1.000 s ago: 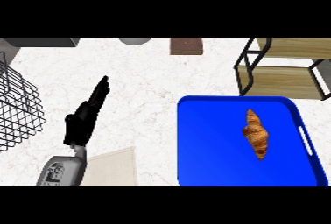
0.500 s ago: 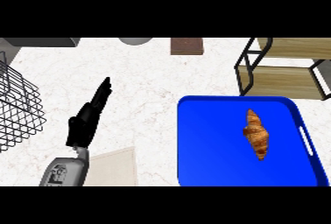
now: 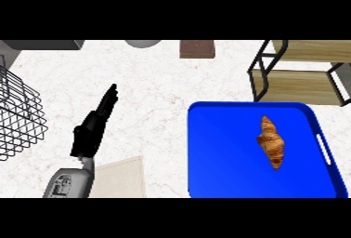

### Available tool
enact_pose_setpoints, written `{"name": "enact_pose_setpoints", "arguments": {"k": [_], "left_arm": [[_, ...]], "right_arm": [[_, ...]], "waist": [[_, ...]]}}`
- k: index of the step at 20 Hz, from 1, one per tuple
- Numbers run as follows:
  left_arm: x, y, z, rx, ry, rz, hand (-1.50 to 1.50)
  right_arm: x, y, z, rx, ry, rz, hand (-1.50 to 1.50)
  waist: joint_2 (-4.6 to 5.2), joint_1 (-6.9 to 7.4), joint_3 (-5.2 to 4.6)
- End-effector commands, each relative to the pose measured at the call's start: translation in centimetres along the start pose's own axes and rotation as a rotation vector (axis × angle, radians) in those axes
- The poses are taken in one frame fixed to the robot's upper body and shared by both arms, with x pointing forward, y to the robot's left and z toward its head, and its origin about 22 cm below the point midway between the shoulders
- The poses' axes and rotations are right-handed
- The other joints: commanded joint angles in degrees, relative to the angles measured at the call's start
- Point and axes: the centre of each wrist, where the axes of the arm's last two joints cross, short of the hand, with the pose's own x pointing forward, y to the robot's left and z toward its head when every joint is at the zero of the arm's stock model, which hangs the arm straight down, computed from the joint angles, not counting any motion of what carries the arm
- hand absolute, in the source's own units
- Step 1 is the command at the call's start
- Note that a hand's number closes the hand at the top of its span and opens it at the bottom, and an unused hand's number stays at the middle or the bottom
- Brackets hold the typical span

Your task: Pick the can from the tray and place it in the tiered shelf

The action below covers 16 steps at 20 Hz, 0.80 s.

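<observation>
The blue tray (image 3: 226, 153) lies at the lower right of the counter and carries only a brown croissant (image 3: 271, 142); no can shows anywhere in view. The tiered shelf (image 3: 302, 69), black frame with wooden boards, stands at the upper right just behind the tray. My left hand (image 3: 93, 128) rests at the left with its fingers straight, pointing up and slightly right, well apart from the tray. The right hand is out of sight.
A black wire basket (image 3: 17, 114) stands at the left edge. A pale board (image 3: 120, 179) lies beside my left forearm. A brown block (image 3: 197, 48) and a grey round object (image 3: 142, 43) sit at the far edge.
</observation>
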Motion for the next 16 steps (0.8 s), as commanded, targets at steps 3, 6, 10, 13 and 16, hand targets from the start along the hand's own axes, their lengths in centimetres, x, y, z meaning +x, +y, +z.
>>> {"name": "enact_pose_setpoints", "arguments": {"k": [3,6,10,13,16], "left_arm": [[-0.5,0.8,-0.3,0.001,-0.003,0.005,0.00],[0.9,-0.1,0.2,0.002,-0.003,0.000,0.00],[1.4,0.0,0.3,-0.023,0.012,0.011,0.00],[0.7,0.5,-0.8,0.019,-0.007,-0.003,0.00],[0.8,1.0,-0.1,0.002,0.018,0.009,0.00]], "right_arm": [[-3.6,-0.7,-0.7,-0.092,0.148,0.179,-1.50],[-4.3,-0.6,-1.3,-0.072,0.156,0.179,-1.50],[-3.0,-1.9,-1.9,-0.096,0.189,0.040,-1.50],[-3.6,-1.5,-0.4,-0.093,0.200,-0.070,-1.50],[-0.6,-3.2,-1.6,-0.056,0.161,-0.117,-1.50]], "waist": [[-0.07,-0.29,0.03],[-0.12,0.11,0.07],[-0.22,-0.04,0.07],[-0.21,-0.42,0.07],[-0.33,-0.38,0.04]]}}
